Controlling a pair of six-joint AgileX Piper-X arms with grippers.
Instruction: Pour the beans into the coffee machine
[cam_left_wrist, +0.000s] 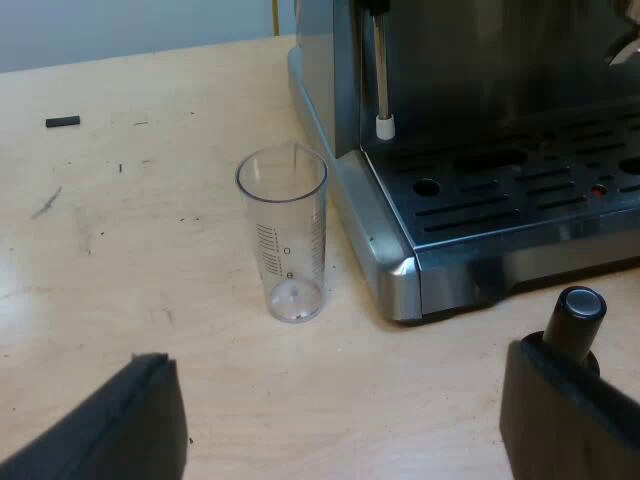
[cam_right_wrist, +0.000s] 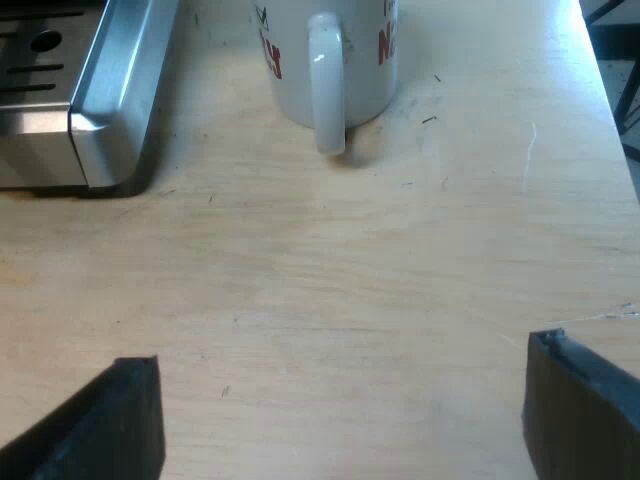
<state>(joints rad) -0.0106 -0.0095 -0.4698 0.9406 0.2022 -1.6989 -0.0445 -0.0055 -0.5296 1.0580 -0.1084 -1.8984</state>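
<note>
Measuring glass (cam_left_wrist: 283, 235) is standing upright on the counter (cam_left_wrist: 150, 250), just beside the front corner of the espresso machine (cam_left_wrist: 400, 270) but not touching it as far as I can see. It's clear plastic with printed scale marks, and you can see straight through to its base.

The left tool (cam_left_wrist: 350, 430) hangs low over the counter, angled toward that same machine corner. Its two black fingers (cam_left_wrist: 130, 425) are spread wide with nothing between them but bare wood. The glass sits ahead of the gap, well short of the fingertips.

A tamper (cam_left_wrist: 580, 305) with a black knob stands right up against one of the left tool's fingers, near the machine's front. Behind the glass there's the drip tray (cam_left_wrist: 520, 185) and a steam wand (cam_left_wrist: 381, 70) with a white tip hanging over it. A small black bit (cam_left_wrist: 62, 121) lies on the counter well away from everything.

The right tool (cam_right_wrist: 340, 420) points down at the counter too, fingers wide apart, gripping nothing. Ahead of it is a white mug (cam_right_wrist: 325, 50) with red lettering, handle turned toward the tool, near the machine's other front corner.
</note>
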